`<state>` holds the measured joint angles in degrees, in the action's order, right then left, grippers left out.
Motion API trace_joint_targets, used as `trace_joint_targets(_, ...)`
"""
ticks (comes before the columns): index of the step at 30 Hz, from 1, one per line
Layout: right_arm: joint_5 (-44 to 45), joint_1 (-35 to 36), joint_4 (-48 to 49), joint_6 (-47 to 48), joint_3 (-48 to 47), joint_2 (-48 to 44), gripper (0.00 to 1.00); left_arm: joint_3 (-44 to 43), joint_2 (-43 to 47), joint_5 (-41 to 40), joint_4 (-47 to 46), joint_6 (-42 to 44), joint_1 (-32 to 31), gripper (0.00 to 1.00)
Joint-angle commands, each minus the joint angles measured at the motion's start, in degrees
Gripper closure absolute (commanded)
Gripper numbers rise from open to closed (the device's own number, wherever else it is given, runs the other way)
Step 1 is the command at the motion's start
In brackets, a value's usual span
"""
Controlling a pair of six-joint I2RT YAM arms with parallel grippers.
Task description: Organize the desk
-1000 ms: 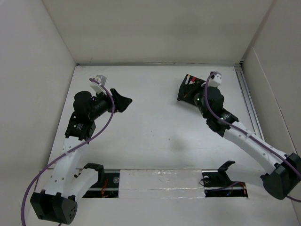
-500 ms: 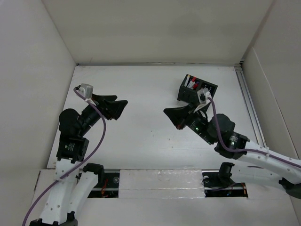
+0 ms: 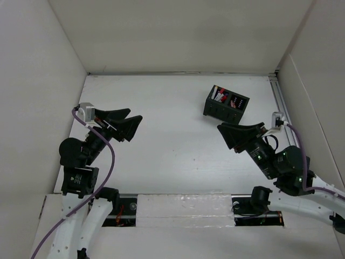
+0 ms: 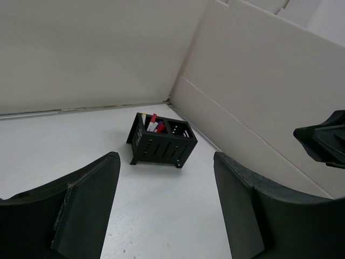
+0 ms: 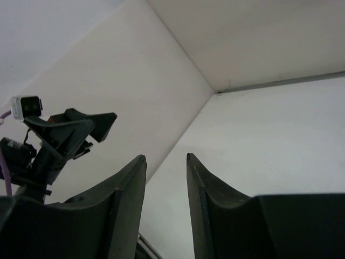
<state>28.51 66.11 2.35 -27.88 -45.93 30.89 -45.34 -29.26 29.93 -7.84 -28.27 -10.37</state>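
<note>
Since the desk (image 3: 172,140) shows nothing loose that I can see except the black organizer box (image 3: 226,103), which stands at its far right near the back wall with markers (image 4: 153,123) upright in one compartment, I judge the tidying to be at or near its end. My right gripper (image 3: 223,134) hangs high and well clear of the box, not touching it, its jaws a narrow gap apart and empty, while my left gripper (image 3: 135,114) hovers over the desk's left side, spread wide and holding nothing. My next move, I think, is only to check for strays and bring both arms home without knocking the box.
</note>
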Motion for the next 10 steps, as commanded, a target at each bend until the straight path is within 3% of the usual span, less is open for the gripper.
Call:
trace_joint_targets(1,4.80,0.43,-1.47,-1.92,1.64,-2.15,0.58,0.34,1.22,0.30,-5.96,-2.49,0.26,0.34)
trace_joint_targets(10,6.99,0.43,-2.17,-2.53,2.52,-2.42,0.56,1.31,1.31,1.45,-9.83,-5.47,0.26,0.34)
